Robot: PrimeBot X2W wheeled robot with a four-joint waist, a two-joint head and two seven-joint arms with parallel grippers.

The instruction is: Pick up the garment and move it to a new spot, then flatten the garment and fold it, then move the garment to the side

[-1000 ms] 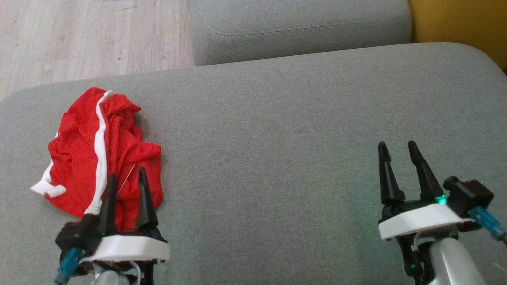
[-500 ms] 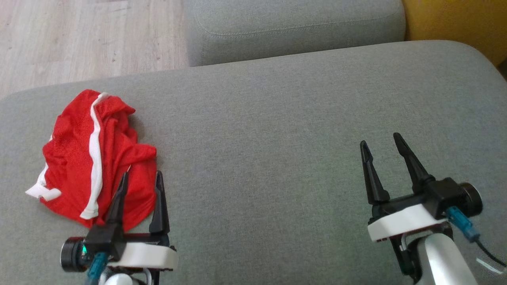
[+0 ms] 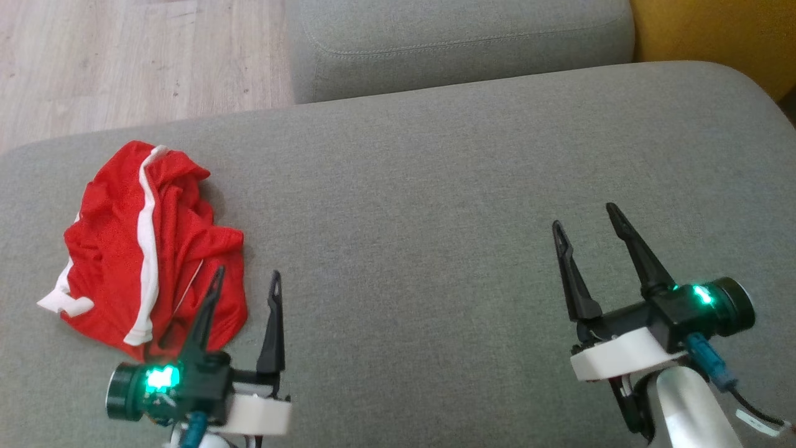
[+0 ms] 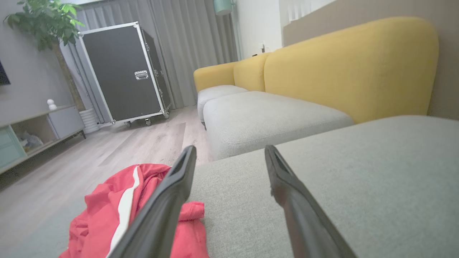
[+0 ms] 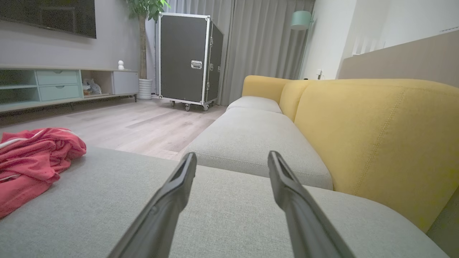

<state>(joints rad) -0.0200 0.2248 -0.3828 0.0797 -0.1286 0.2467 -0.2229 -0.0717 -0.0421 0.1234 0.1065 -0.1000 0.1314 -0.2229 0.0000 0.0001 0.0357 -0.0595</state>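
The garment (image 3: 146,246) is red mesh cloth with white stripes, lying crumpled at the left of a grey cushion (image 3: 435,205). My left gripper (image 3: 245,279) hovers open at the garment's near right edge, one finger over the cloth, nothing between the fingers. In the left wrist view the garment (image 4: 107,211) lies low and left of the left gripper (image 4: 229,152). My right gripper (image 3: 581,214) stands open over bare cushion at the right, far from the cloth. The right wrist view shows the garment (image 5: 32,161) at its far left and the right gripper (image 5: 231,157) open.
A second grey seat cushion (image 3: 460,43) lies beyond, with a yellow sofa back (image 5: 376,132) to the right. Wood floor (image 3: 124,56) runs past the cushion's far left edge. A black wheeled flight case (image 5: 188,57) and low cabinet (image 5: 64,86) stand across the room.
My left gripper has shifted right, off the garment's middle to its right edge, and rolled. My right gripper moved slightly left and rolled too. The camera shifted a little; the garment stays put.
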